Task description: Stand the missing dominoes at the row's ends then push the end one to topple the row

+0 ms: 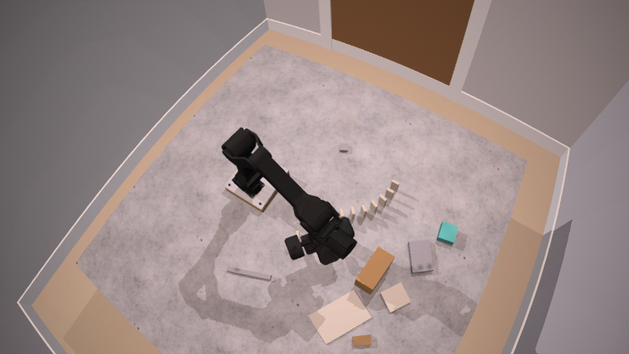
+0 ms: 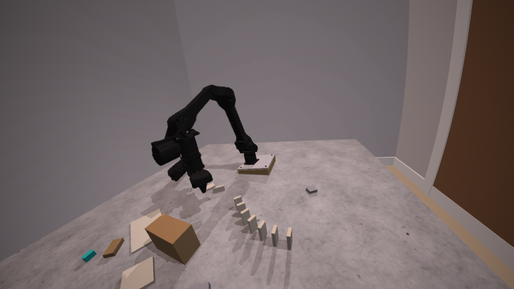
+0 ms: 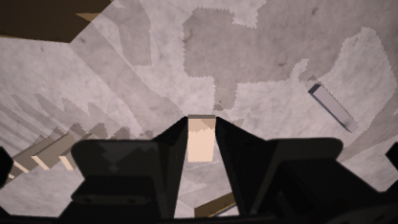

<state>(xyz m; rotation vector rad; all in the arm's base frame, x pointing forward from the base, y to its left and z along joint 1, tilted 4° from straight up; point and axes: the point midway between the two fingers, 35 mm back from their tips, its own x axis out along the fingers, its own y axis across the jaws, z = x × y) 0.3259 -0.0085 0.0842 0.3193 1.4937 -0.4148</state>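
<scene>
My gripper (image 2: 203, 189) (image 3: 201, 121) is shut on a cream domino (image 3: 201, 144) (image 2: 210, 186), its fingertips at the sides of the piece. The domino appears to be a little above the table; in the top view the arm hides it. Another loose domino (image 1: 297, 233) (image 2: 219, 188) lies on its side close to the gripper. A curved row of several standing dominoes (image 1: 373, 206) (image 2: 252, 223) is to the right of the gripper in the top and exterior views. Part of the row (image 3: 54, 150) shows at the left in the wrist view, apart from the fingers.
An orange-brown box (image 1: 374, 267) (image 2: 172, 231) stands near the gripper. Two pale flat plates (image 1: 340, 317) (image 1: 395, 297), a grey block (image 1: 420, 255) and a teal block (image 1: 447, 232) lie beyond it. A grey bar (image 1: 249, 274) (image 3: 333, 107) lies on the row's opposite side. A small grey block (image 1: 343, 147) (image 2: 311, 189) lies apart.
</scene>
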